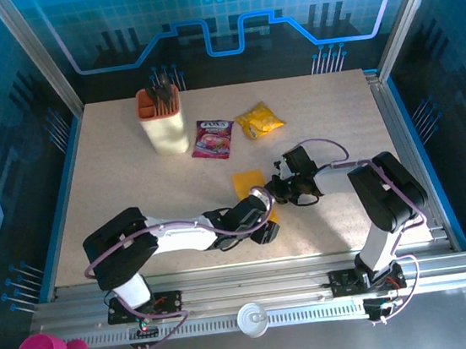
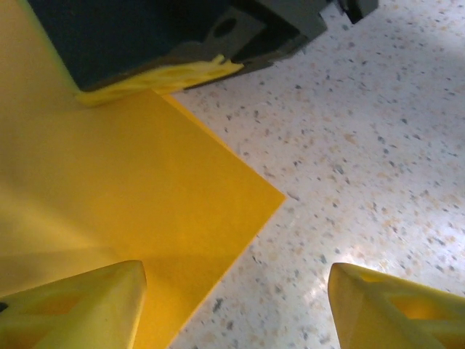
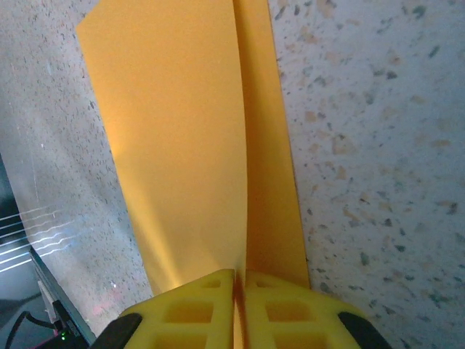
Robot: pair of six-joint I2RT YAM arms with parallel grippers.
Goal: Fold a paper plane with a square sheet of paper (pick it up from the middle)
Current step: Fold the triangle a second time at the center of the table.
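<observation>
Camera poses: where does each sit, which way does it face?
Top external: overhead behind the bases, looking down on the table; left arm and right arm show.
Left wrist: facing down past open left gripper at the square sheet of paper.
Right wrist: down along right gripper, shut on the sheet.
Shared: all see the sheet.

Overhead camera sits high behind the table [image 1: 132,187], looking steeply down; from here I see the square sheet of paper [image 1: 248,181] small and far off. Left wrist camera: very near the sheet, facing across its corner onto bare table. Right wrist camera: equally close, sighting along its crease. All three share the sheet.
</observation>
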